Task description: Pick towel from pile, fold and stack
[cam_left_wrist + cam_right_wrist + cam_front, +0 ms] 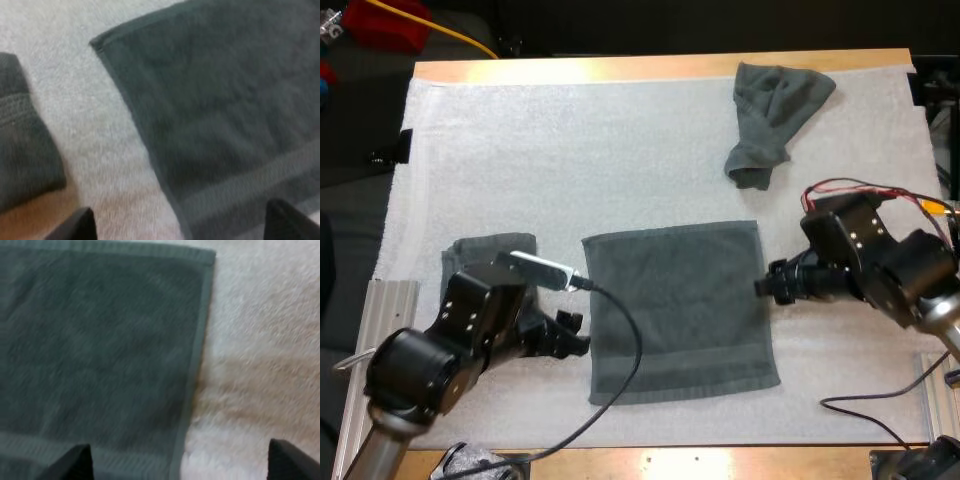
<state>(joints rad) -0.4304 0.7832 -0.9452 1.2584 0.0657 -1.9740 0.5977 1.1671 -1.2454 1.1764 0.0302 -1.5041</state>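
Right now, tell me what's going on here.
Two arms flank a spread towel lying flat on the mat. The left gripper, open, is at its left edge; the right gripper, open, at its right edge. Neither holds it. A folded towel lies beside the left gripper; a crumpled towel sits far right.

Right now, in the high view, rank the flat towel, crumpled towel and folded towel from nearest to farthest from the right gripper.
1. The flat towel, in the middle: its right edge lies just beside the right gripper.
2. The crumpled towel, at the far side, on the right.
3. The folded towel, on the left, beyond the flat towel.
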